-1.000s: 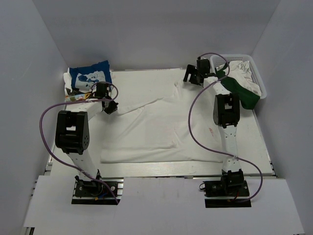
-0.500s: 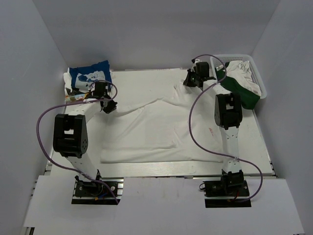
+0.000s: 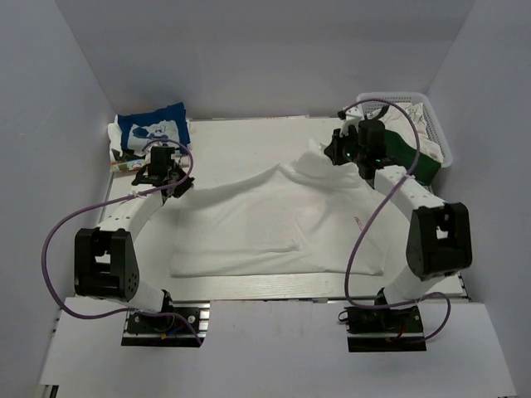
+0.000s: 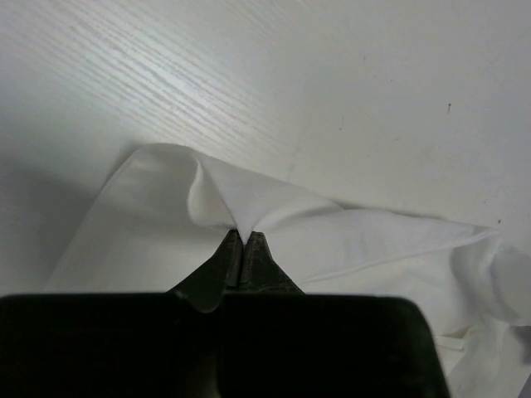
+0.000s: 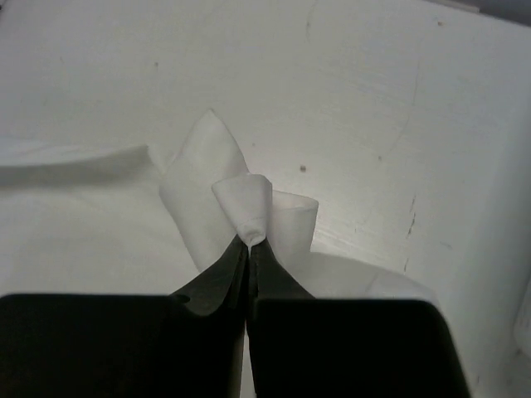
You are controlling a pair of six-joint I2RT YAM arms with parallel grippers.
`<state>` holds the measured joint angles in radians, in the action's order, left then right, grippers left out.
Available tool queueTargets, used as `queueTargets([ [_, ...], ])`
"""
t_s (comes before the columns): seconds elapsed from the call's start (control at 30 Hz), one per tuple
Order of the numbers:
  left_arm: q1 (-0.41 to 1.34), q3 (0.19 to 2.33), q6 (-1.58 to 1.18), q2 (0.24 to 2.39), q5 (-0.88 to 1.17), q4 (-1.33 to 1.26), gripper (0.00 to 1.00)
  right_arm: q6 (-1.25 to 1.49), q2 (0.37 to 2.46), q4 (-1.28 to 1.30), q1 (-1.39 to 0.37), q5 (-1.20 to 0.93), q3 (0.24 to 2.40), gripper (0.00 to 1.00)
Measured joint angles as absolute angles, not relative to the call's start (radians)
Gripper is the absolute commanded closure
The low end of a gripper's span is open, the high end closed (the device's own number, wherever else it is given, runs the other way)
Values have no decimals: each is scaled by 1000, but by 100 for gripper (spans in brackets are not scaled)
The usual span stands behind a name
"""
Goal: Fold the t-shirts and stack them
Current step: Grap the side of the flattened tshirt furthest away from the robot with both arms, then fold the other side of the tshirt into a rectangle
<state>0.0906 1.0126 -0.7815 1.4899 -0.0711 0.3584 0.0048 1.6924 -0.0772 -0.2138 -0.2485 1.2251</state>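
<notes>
A large white t-shirt [image 3: 265, 224] lies spread over the table, its far edge lifted at both ends. My left gripper [image 3: 172, 179] is shut on the far left corner; in the left wrist view the cloth [image 4: 249, 199] bunches out from between the closed tips [image 4: 243, 236]. My right gripper [image 3: 333, 156] is shut on the far right corner, a small fold of white cloth [image 5: 245, 203] sticking out past its tips [image 5: 250, 243]. The blue t-shirt [image 3: 153, 126] with white print lies folded at the far left corner.
A white basket [image 3: 438, 131] at the far right holds white and green clothes. Another folded garment [image 3: 116, 137] lies under the blue shirt. The enclosure walls stand close on the left, right and back. Purple cables loop off both arms.
The right gripper went from open above the far right corner to shut on it and pulled it up and nearer. Both arms swung outward; the left gripper rose with its corner.
</notes>
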Motion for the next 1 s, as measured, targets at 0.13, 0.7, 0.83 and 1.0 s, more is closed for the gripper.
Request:
queueTargets([
  [0.13, 91, 936, -781, 1435, -72, 369, 100, -12, 1521, -71, -218, -237, 1057, 100],
  [0.7, 88, 839, -812, 1293, -223, 455, 100, 83, 972, 244, -251, -16, 751, 100],
  [0.83, 88, 853, -828, 1278, -248, 485, 100, 107, 910, 308, -252, 14, 749, 100],
  [1.0, 94, 808, -850, 1205, -252, 485, 100, 131, 886, 343, -256, -3, 740, 100],
])
